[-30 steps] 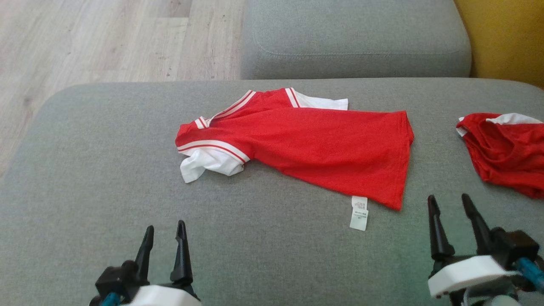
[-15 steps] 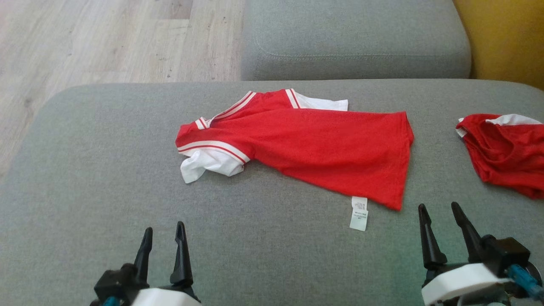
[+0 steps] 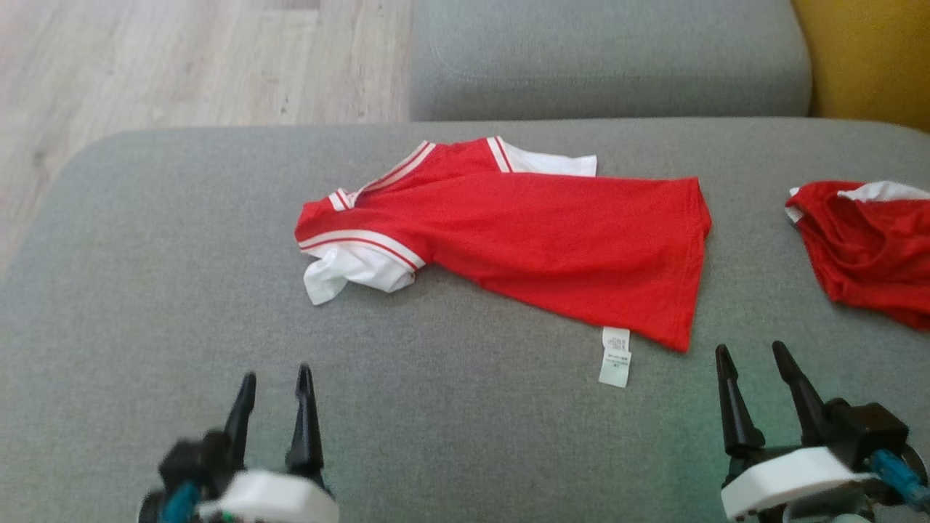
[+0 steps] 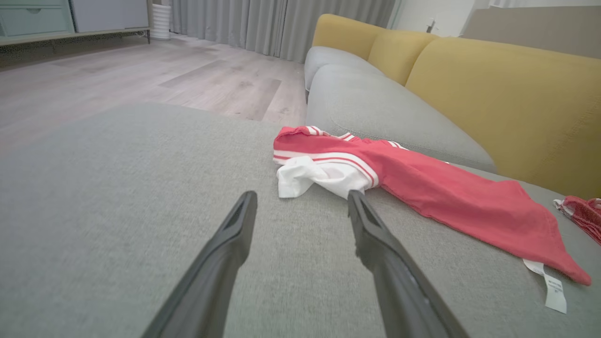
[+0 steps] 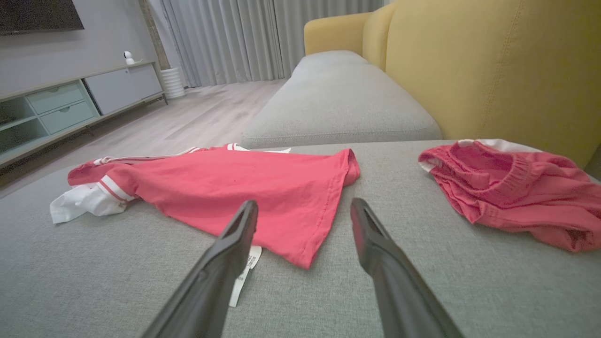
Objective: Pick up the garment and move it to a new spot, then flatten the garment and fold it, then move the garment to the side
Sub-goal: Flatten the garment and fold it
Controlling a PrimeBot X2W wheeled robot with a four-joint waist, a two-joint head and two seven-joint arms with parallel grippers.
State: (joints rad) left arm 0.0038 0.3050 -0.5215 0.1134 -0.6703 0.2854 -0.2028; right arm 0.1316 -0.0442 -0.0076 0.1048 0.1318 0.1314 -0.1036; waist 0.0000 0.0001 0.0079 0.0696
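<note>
On the middle of a grey sofa seat (image 3: pixel 145 290), nearer its far edge than its near one, a red shirt (image 3: pixel 538 232) lies spread out. Its long axis runs left to right across the seat and tilts a little, so the hem's near corner reaches toward the near right. The collar end points to the seat's left edge and the hem to the right.

A white care label (image 3: pixel 615 356) sticks out from under the shirt's near side by that hem corner and lies flat on the seat. Its print is too small to read.

The shirt's body is plain red and mostly smooth. Red-and-white stripes trim the collar and the shoulders. Both sleeves are white: the near one is crumpled at the left end and the far one peeks out along the far side.

The left gripper (image 3: pixel 276 372) is at the seat's near edge, short of the crumpled sleeve, with its fingers parted and empty. The right gripper (image 3: pixel 750 347) is at the near right, just beside the hem corner and label, also spread and holding nothing.

Red shorts (image 3: pixel 864 247) lie bunched by the seat's right edge, apart from the shirt.
</note>
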